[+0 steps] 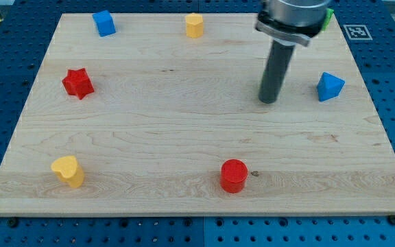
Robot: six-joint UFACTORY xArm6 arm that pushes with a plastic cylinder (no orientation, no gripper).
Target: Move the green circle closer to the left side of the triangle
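Observation:
The blue triangle [330,86] lies near the board's right edge. Only a sliver of a green block [329,18] shows at the view's top right, mostly hidden behind the arm's mount; its shape cannot be made out. My tip [269,101] rests on the board to the left of the blue triangle, apart from it and below the green block, touching no block.
On the wooden board [184,130] there are a blue cube [103,22] at top left, a yellow block [195,25] at top centre, a red star [78,83] at left, a yellow heart [68,171] at bottom left and a red circle [233,175] at bottom centre.

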